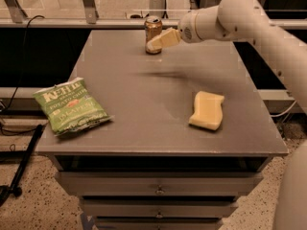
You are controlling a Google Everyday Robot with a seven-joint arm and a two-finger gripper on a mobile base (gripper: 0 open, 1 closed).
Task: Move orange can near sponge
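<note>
The orange can (152, 28) stands upright at the far edge of the grey table (139, 95), near its middle. The pale yellow sponge (207, 110) lies flat at the front right of the table, well apart from the can. My gripper (158, 41) reaches in from the right on the white arm (230, 18) and is held above the table in front of the can, overlapping it in the camera view. Whether it touches the can I cannot tell.
A green chip bag (71, 105) lies at the front left of the table. Drawers (158, 190) sit under the tabletop. A rail and metal posts (88, 4) run behind the far edge. A black cable (21, 56) hangs at the left.
</note>
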